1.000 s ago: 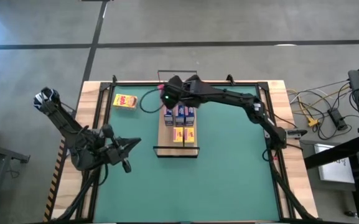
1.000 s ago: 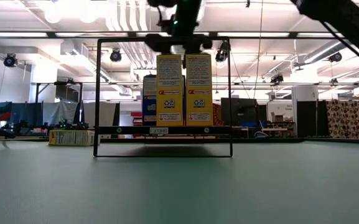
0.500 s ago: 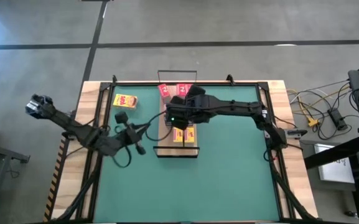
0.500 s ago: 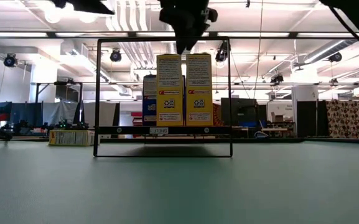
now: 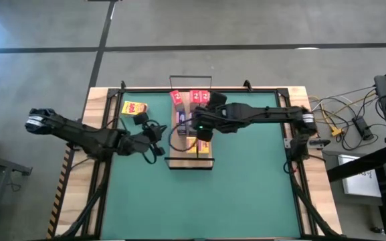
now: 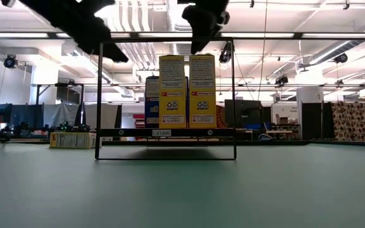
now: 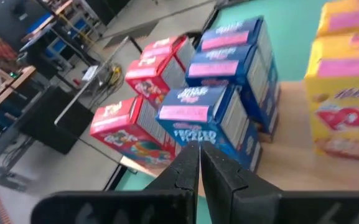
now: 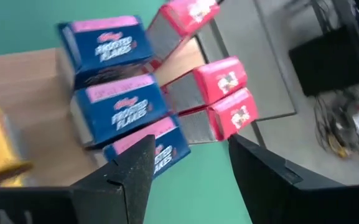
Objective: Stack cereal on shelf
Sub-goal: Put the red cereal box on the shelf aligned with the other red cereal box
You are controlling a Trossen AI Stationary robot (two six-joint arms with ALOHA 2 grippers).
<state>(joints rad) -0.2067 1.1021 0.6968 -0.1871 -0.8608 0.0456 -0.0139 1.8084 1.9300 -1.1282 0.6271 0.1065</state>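
Cereal boxes [image 5: 191, 124] upright on shelf [image 5: 179, 159], right end effector [image 5: 203, 132] released above them, left end effector [image 5: 158, 148] clenched alongside.

A grey concrete floor [image 5: 246, 27] with dark seams surrounds the tabletop [image 5: 316, 194], whose light-wood border frames a green mat [image 5: 246, 187]. Cables [image 5: 343, 117] lie beyond its right edge. Bright ceiling lights [image 6: 74, 9], ducting and cluttered workbenches [image 6: 18, 123] fill the room behind.

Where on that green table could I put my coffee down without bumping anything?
The widest bare patch is the green mat nearer the camera side, below the shelf. The mat right of the shelf, under the right arm, is also bare. It is crowded at the shelf itself, packed with cereal boxes, where the right tool hovers and the left tool reaches in beside it.
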